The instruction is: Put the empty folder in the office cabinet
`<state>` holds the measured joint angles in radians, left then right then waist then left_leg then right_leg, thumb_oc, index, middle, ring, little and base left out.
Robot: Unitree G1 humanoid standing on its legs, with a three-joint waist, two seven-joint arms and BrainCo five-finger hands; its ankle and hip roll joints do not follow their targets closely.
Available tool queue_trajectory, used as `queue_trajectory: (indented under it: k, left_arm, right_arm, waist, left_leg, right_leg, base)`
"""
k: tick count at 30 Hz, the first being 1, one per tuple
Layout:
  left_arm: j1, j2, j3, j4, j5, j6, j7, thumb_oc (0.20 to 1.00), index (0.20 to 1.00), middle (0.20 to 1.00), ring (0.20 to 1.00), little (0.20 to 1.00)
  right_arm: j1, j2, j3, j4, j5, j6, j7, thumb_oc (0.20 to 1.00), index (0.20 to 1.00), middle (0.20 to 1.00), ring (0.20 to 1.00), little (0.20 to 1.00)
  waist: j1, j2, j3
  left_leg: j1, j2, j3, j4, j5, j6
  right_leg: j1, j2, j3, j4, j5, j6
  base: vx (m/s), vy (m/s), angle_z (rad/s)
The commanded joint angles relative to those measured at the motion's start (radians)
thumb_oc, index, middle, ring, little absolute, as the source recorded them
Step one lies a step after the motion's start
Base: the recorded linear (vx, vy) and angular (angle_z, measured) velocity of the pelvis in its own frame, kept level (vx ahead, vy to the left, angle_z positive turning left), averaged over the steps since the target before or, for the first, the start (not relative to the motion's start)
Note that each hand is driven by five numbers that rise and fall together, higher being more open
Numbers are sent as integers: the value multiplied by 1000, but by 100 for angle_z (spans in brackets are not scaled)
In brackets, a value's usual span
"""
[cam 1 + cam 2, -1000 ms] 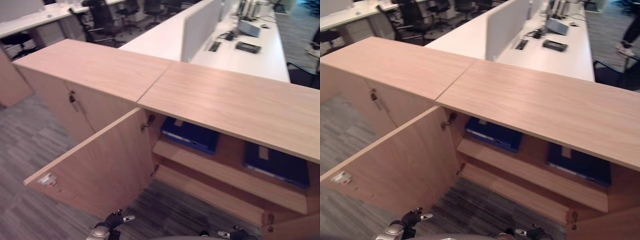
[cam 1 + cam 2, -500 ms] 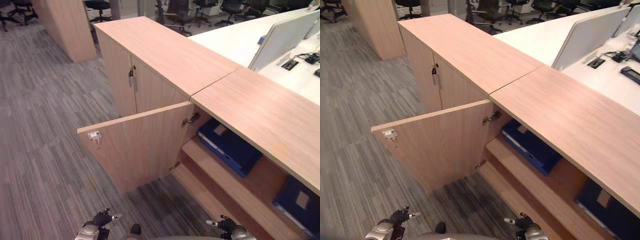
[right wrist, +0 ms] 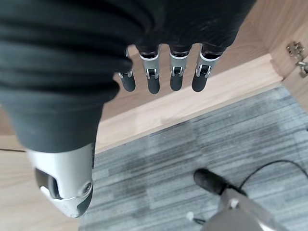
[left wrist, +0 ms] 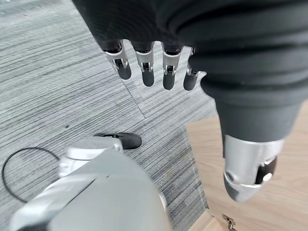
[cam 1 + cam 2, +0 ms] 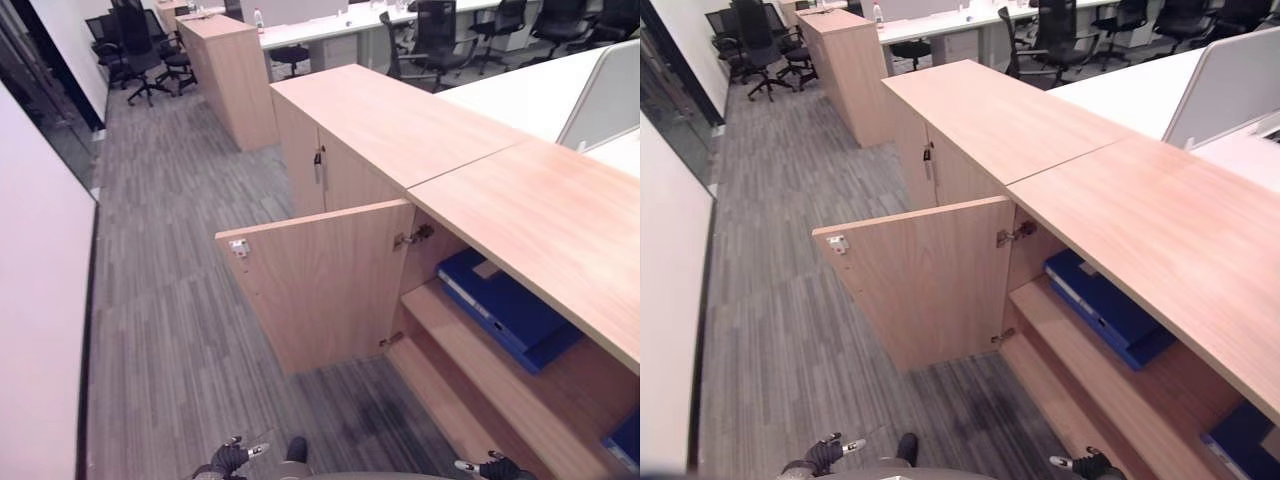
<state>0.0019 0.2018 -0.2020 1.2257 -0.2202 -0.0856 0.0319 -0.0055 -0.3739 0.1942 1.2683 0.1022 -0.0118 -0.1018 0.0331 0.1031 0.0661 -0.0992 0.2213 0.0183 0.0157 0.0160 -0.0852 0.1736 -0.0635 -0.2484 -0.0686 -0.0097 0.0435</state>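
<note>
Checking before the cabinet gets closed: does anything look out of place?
The folder on the upper shelf lies askew, one corner past the shelf's front edge. The door stands open. Nothing spilled or damaged.

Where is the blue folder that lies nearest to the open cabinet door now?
In the left eye view the blue folder lies flat on the upper shelf inside the cabinet, right of the open door, just past its hinge.
</note>
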Motion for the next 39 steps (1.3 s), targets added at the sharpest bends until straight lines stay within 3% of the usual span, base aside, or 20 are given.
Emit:
queue_trajectory:
  k: [1,3,6,9,14,22,31,39]
  left_arm:
    - [-102,54,18,0,-15,-30,5,1000,1000,1000,1000,1000]
    - [-94,52,18,7,-8,-31,3,1000,1000,1000,1000,1000]
    - [-85,47,16,2,9,-27,-4,1000,1000,1000,1000,1000]
    - [-87,54,10,-7,14,-28,-3,1000,1000,1000,1000,1000]
    - [-101,73,2,-26,31,-32,-1,1000,1000,1000,1000,1000]
    - [-140,112,12,-72,16,-45,9,1000,1000,1000,1000,1000]
    - [-248,210,48,-105,-32,-64,31,1000,1000,1000,1000,1000]
    - [-433,376,75,-62,-81,-71,43,1000,1000,1000,1000,1000]
  right_arm:
    - [-92,32,-30,33,48,-16,-16,1000,1000,1000,1000,1000]
    - [-85,29,-41,41,52,-17,-12,1000,1000,1000,1000,1000]
    - [-72,28,-50,46,47,-12,-4,1000,1000,1000,1000,1000]
    - [-62,31,-64,42,60,-12,-2,1000,1000,1000,1000,1000]
    - [-45,45,-64,51,52,-5,1,1000,1000,1000,1000,1000]
    - [-45,56,-33,52,8,0,9,1000,1000,1000,1000,1000]
    - [-44,54,-25,40,-4,-2,13,1000,1000,1000,1000,1000]
    - [-18,49,-9,12,-5,-10,30,1000,1000,1000,1000,1000]
  waist:
    - [-21,-124,59]
    - [-34,-125,48]
    - [-59,-98,18]
    - [-63,-93,6]
    - [-66,-100,-4]
    - [-60,-120,-10]
    - [-72,-135,-19]
    - [-108,-153,-20]
  left_leg:
    - [62,-66,73,138,-10,-54]
    - [96,-79,64,173,-49,-55]
    - [172,-84,83,70,-70,-44]
    - [188,-100,69,9,-61,-39]
    - [221,-129,80,-65,-53,-17]
    - [242,-151,89,-86,-67,4]
    - [260,-163,123,-95,-81,13]
    - [272,-161,156,-98,-90,15]
  right_leg:
    - [-27,-64,-4,3,-55,57]
    - [-38,-73,-11,11,-49,53]
    - [-53,-63,-16,20,-42,65]
    - [-55,-73,-14,22,-32,76]
    - [-54,-98,1,22,-21,97]
    - [-55,-118,19,30,-7,121]
    - [-66,-133,48,29,14,146]
    - [-84,-136,82,32,31,164]
  base:
    - [-127,23,9]
    - [-24,54,13]
    - [57,119,33]
    - [78,114,-3]
    - [54,147,-3]
    - [32,77,-4]
    - [35,45,-13]
    - [22,27,-16]
